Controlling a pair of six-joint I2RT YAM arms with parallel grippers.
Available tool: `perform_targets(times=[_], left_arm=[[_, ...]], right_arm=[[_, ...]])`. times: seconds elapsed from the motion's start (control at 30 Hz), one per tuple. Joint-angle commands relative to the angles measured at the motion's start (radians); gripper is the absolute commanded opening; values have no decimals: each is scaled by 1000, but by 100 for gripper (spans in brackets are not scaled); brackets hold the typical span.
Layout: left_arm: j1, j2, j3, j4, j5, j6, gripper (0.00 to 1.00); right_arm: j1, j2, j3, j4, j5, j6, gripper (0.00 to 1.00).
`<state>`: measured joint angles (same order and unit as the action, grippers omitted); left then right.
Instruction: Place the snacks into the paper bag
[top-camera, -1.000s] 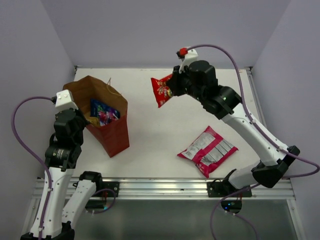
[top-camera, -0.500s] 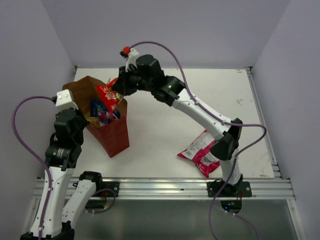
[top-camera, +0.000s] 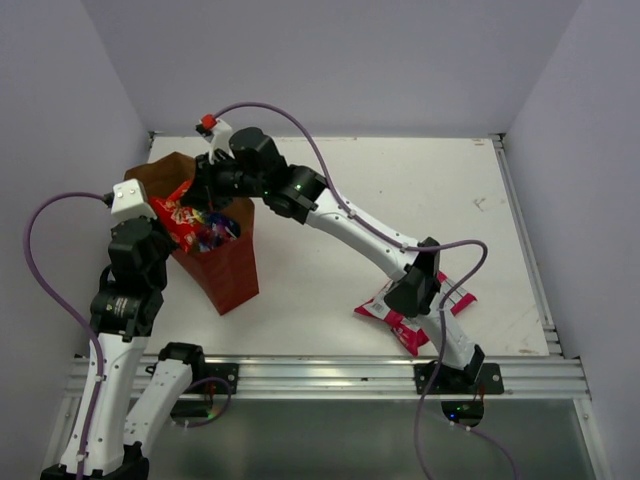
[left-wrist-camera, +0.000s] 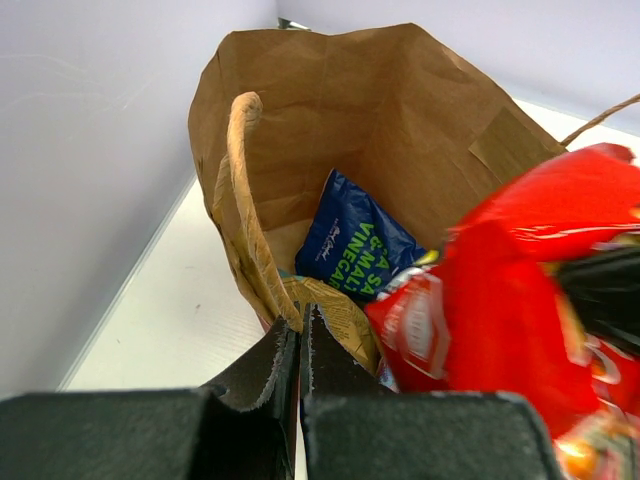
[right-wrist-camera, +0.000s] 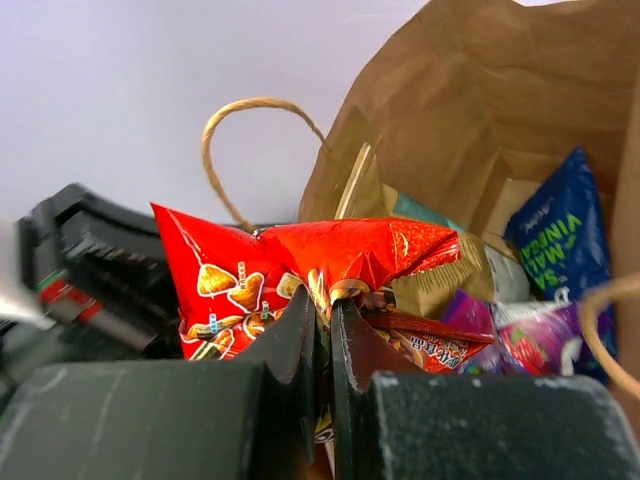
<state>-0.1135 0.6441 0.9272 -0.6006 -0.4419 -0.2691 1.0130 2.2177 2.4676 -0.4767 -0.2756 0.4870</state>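
Snacks, red packet: over the paper bag mouth, not yet released.
We log the right gripper pinching its top seam, the left gripper clamped on the bag rim; dark blue packet, purple packet and tan chips bag inside; pink-and-silver packet waiting on the table.

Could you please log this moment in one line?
right gripper: shut on red packet, at paper bag mouth | left gripper: shut on bag rim
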Motion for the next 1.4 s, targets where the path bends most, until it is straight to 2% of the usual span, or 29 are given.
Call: perform_targets(times=[0.0, 0.1, 0.2, 0.27, 0.3, 0.33, 0.37, 0.6, 0.73, 0.87, 0.93, 1.0, 1.07, 1.1, 1.23, 1.37], left_arm=[[-6, 0, 7, 35, -7, 8, 0], [-6, -1, 9, 33, -9, 10, 0], [-6, 2, 10, 33, -9, 10, 0], [-6, 2, 10, 33, -9, 10, 0], [-6, 2, 9, 33, -9, 8, 0], [-6, 2, 9, 33, -8, 10, 0], [-6, 2, 9, 33, -9, 10, 0], [-6, -1, 4, 35, -9, 10, 0], [-6, -9, 1, 36, -9, 8, 0], [-6, -12, 4, 32, -9, 10, 0], [-6, -14, 4, 32, -9, 8, 0], [-6, -12, 5, 33, -8, 10, 0], [-6, -12, 4, 35, -3, 8, 0], [-6, -11, 4, 35, -1, 8, 0], [-6, -11, 2, 36, 3, 8, 0], [-6, -14, 2, 38, 5, 8, 0]], right_arm=[[4, 74, 83, 59, -56, 47, 0], [4, 118, 90, 124, -62, 44, 3], [1, 154, 102, 162, -39, 21, 18], [2, 166, 106, 182, -24, 4, 41], [2, 171, 97, 194, -22, -14, 79], [2, 169, 93, 197, -13, -25, 94], [1, 163, 85, 199, -4, -40, 99], [2, -35, -99, 312, 36, -117, 99], [2, -238, -197, 291, 108, -183, 99], [4, -432, -271, 117, 284, -260, 99], [4, -543, -349, -28, 448, -293, 99], [4, -614, -497, -111, 606, -312, 99], [2, -694, -615, -157, 682, -306, 99], [2, -711, -727, -169, 720, -303, 99], [2, -739, -939, -255, 843, -188, 99], [4, -748, -1122, -356, 863, -44, 99]])
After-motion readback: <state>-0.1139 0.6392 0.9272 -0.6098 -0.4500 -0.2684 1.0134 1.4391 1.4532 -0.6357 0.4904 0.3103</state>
